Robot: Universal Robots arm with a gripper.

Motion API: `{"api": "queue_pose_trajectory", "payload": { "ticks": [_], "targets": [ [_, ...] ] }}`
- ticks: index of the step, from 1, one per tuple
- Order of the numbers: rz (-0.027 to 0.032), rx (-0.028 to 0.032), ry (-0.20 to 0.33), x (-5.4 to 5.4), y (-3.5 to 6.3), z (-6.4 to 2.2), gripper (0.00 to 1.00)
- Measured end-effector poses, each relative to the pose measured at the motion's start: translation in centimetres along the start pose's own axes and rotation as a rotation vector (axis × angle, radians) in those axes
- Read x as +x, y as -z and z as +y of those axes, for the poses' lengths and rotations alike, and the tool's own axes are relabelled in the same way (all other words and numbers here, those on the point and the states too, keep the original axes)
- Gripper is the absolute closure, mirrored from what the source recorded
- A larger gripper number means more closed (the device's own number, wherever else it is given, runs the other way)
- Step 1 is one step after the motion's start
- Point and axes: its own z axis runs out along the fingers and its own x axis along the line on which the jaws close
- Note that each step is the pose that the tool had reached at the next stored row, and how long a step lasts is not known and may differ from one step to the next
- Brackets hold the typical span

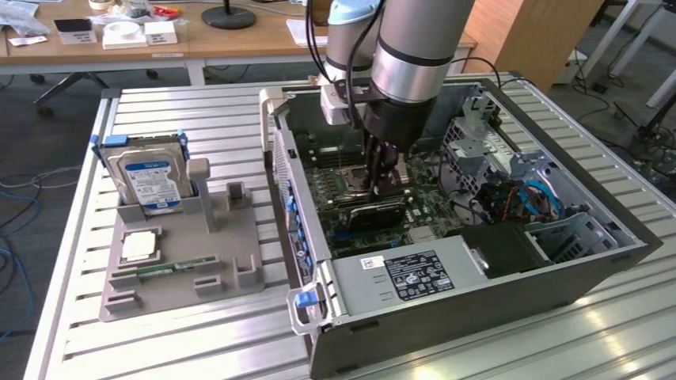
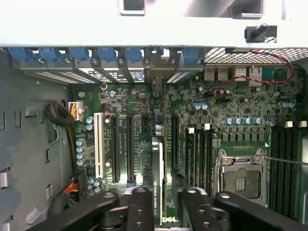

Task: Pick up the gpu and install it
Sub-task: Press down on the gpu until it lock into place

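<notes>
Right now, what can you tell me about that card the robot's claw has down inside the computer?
The gpu is a thin card seen edge-on, standing upright on the green motherboard among the long black slots. Its narrow face is black with small green and white lettering, and a green circuit board runs along one side. The gripper straddles it, a black finger on each side. In the exterior view it sits low in the open computer case, under the arm.
</notes>
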Motion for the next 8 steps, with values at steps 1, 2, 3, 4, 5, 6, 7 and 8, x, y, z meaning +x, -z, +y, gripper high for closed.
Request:
{"api": "queue_pose_trajectory", "payload": {
  "ticks": [1, 2, 3, 4, 5, 6, 7, 8],
  "targets": [
    [0.0000, 0.0001, 0.000, 0.00, 0.00, 0.00, 0.68],
    [0.0000, 0.0000, 0.000, 0.00, 0.00, 0.00, 0.74],
    [0.0000, 0.0000, 0.000, 0.00, 0.00, 0.00, 0.80],
    [0.0000, 0.0000, 0.000, 0.00, 0.00, 0.00, 0.86],
    [0.0000, 0.0000, 0.000, 0.00, 0.00, 0.00, 0.89],
    [0.0000, 0.0000, 0.000, 0.00, 0.00, 0.00, 0.89],
    [0.0000, 0.0000, 0.000, 0.00, 0.00, 0.00, 0.89],
    [0.0000, 0.0000, 0.000, 0.00, 0.00, 0.00, 0.89]
  ]
}}
